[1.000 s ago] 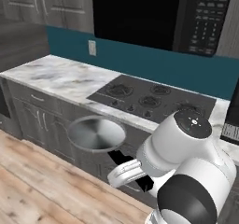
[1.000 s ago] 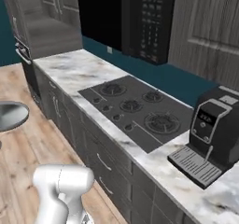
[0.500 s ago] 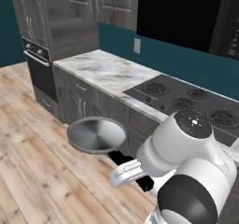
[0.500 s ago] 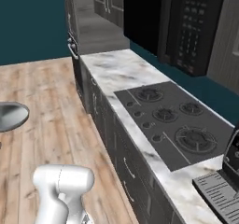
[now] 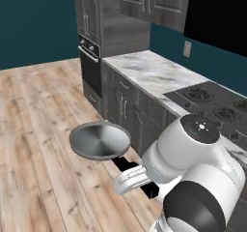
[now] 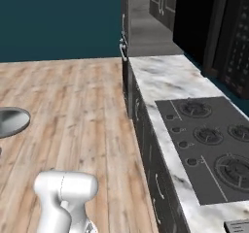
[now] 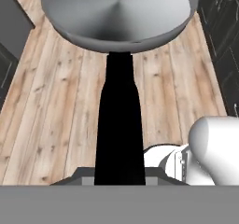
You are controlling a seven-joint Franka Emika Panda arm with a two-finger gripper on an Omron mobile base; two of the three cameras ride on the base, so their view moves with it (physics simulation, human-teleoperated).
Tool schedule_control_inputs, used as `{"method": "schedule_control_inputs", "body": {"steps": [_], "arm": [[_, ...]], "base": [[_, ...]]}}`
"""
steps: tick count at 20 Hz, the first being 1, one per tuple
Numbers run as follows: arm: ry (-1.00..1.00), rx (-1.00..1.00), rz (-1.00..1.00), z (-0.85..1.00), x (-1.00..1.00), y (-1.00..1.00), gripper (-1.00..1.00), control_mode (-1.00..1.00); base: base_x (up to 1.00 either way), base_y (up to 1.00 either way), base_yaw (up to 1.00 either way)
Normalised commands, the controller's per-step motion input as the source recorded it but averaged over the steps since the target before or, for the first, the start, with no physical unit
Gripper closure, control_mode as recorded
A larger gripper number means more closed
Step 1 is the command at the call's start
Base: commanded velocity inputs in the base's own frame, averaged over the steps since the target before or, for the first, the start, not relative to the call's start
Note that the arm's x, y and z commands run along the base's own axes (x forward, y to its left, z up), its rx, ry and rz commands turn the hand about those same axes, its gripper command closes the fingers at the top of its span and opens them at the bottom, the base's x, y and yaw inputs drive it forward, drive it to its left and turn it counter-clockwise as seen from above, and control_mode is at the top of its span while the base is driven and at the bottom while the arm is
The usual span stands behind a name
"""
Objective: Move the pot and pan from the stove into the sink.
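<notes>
Pan riding in the air over the wood floor, away from the stove.

The gripper (image 5: 137, 177) is pinching the black handle (image 7: 119, 125) of the pan (image 5: 100, 140), which is hanging at center left of the left base view and filling the top of the hand view. The stove (image 6: 209, 140), at lower right of the right base view, is sitting bare on the marble counter (image 6: 168, 79).

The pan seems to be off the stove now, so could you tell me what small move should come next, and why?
Probably keep driving with the pan held level. Its black handle runs back toward the gripper, the pan hangs over the wooden floor beside the cabinets, and there's no sink ahead yet.
</notes>
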Motion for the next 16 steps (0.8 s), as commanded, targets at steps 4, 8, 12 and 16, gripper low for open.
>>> {"method": "schedule_control_inputs", "body": {"steps": [4,8,12,16], "arm": [[0.0,0.0,0.0,0.0,0.0,0.0,1.0,1.0],[0.0,0.0,0.0,0.0,0.0,0.0,1.0,1.0],[0.0,0.0,0.0,0.0,0.0,0.0,1.0,1.0],[0.0,0.0,0.0,0.0,0.0,0.0,1.0,1.0]], "base": [[-0.22,-0.1,0.45],[-0.22,-0.1,0.45],[-0.21,-0.09,0.45],[-0.21,-0.09,0.45]]}}
